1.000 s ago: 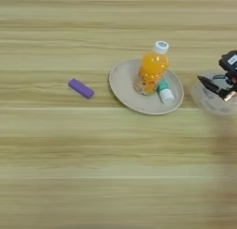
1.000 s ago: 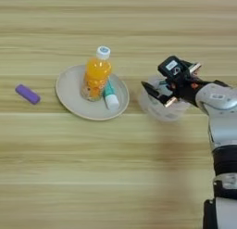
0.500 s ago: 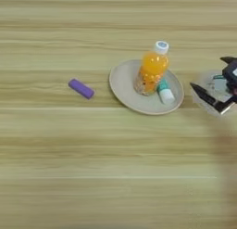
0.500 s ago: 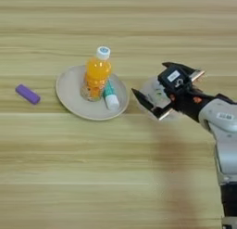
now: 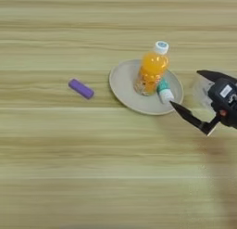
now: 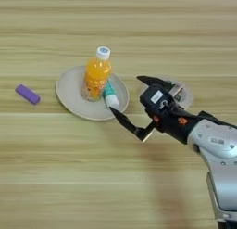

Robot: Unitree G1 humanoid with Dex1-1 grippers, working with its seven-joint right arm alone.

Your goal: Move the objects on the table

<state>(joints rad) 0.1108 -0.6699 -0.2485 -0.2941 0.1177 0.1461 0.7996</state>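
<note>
Black fingers spread wide, the right hand [image 6: 132, 100] grasps nothing, hovering just right of the beige plate [image 6: 69, 91] on the wooden desk [image 5: 115, 168]. On the plate, the orange juice bottle [image 6: 95, 76] stands beside the lying teal tube [image 6: 109, 95]. The clear tape roll [image 6: 184, 94] sits behind the hand; the purple stick [image 5: 81, 88] lies well left

orange juice bottle [image 5: 152, 69]: upright on plate | beige round plate [image 5: 124, 84]: mid-table, right of centre
</note>
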